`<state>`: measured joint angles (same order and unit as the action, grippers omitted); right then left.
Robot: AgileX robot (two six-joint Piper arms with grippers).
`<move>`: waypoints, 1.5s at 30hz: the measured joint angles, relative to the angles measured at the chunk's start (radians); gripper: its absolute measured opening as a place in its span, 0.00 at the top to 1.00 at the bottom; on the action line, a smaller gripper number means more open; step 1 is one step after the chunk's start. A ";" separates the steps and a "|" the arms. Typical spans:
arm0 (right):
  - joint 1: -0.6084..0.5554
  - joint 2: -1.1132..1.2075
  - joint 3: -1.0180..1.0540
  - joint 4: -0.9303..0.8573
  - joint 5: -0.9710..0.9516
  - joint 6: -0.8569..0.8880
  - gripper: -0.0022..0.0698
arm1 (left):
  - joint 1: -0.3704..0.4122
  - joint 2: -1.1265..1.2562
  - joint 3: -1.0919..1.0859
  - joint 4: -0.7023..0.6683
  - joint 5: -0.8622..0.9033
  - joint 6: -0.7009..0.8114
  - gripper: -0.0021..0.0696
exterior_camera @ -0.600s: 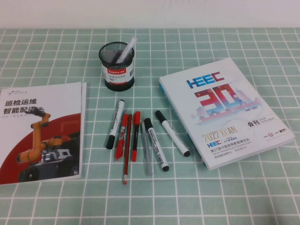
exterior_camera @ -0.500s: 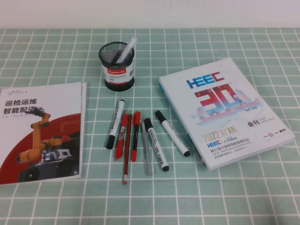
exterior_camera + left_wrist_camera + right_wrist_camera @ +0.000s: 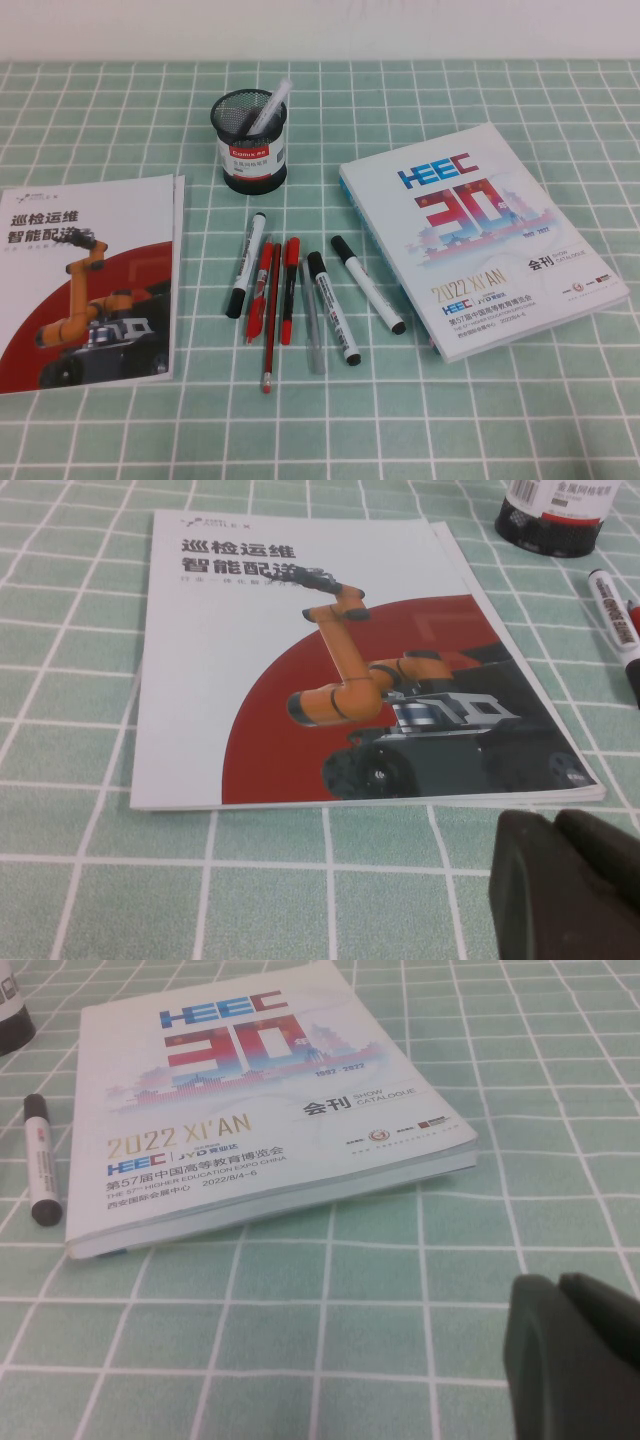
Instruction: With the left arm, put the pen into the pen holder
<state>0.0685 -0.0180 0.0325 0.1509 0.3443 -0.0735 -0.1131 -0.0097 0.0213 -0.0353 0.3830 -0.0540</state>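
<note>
The pen (image 3: 246, 262) is seen lying flat on the green checked desk (image 3: 500, 420), at the left end of a row of pens and markers. Its black cap is turned toward the robot and its small black end plug toward the pen holder (image 3: 250, 150). The pen holder is stood upright farther back, well apart from the pen, and a pale capped pen (image 3: 270, 105) is leaned inside it. Just right of the pen, red pens (image 3: 288, 290) are laid, then a thicker white marker (image 3: 333, 305) and another white marker (image 3: 368, 283).

A booklet (image 3: 85, 290) with an orange robot arm printed on it is laid to the left of the row, and a white catalogue (image 3: 480, 235) to the right.

Neither arm is caught in the high view. The left gripper (image 3: 553, 825) is shown only in its wrist view, low over the desk just off the booklet's near edge, with the pen off to the right of the booklet. Its jaws are pressed together and nothing is held. The right gripper (image 3: 558, 1285) is placed likewise near the catalogue's near corner, its jaws closed on nothing.
</note>
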 joint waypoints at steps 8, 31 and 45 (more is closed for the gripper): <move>0.000 0.000 0.000 0.000 0.000 0.000 1.00 | 0.000 0.000 0.000 0.000 0.000 0.012 0.97; 0.000 0.000 0.000 0.000 0.000 0.000 1.00 | 0.000 0.000 0.006 -0.093 -0.099 -0.045 0.97; 0.000 0.000 0.000 0.000 0.000 0.000 1.00 | 0.000 0.000 0.006 -0.360 -0.347 -0.177 0.97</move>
<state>0.0685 -0.0180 0.0325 0.1509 0.3443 -0.0735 -0.1131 -0.0097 0.0274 -0.3952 0.0360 -0.2313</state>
